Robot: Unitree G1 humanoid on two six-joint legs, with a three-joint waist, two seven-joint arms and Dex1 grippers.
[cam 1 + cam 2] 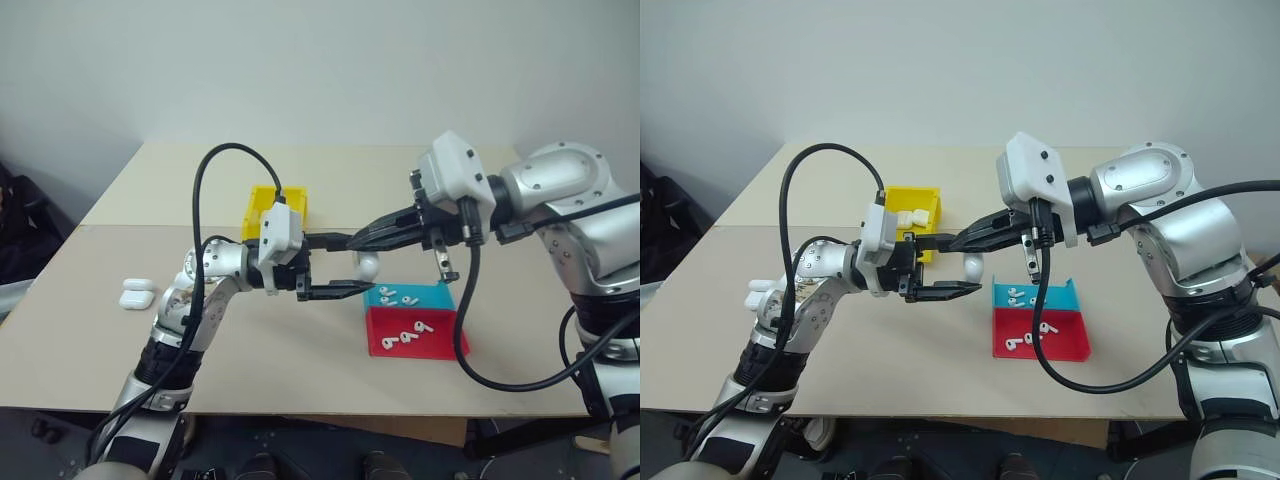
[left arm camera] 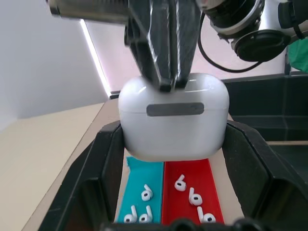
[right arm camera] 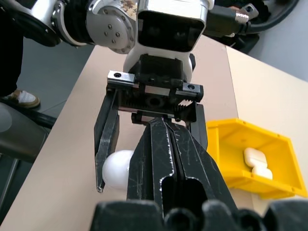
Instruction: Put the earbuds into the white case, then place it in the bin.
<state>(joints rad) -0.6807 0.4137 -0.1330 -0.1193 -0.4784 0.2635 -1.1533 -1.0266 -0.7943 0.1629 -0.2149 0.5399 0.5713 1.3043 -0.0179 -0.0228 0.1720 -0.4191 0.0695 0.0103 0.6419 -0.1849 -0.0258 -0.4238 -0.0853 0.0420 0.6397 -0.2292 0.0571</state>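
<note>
A closed white case [image 2: 173, 120] hangs in the air between the fingers of my left gripper [image 1: 362, 265], which is shut on it just left of the trays. My right gripper [image 3: 156, 122] is shut, and its joined tips rest on the top of the case lid. Several earbuds [image 1: 395, 297] lie in the blue tray [image 1: 442, 297], and several more [image 1: 405, 338] in the red tray [image 1: 445, 342] in front of it. The yellow bin [image 1: 258, 210] stands behind my left gripper, with white cases [image 3: 255, 161] inside.
Two more white cases [image 1: 135, 292] lie on the tan table [image 1: 120, 230] at the far left. Black cables loop above the left wrist and below the right one. The table's front edge runs just below the red tray.
</note>
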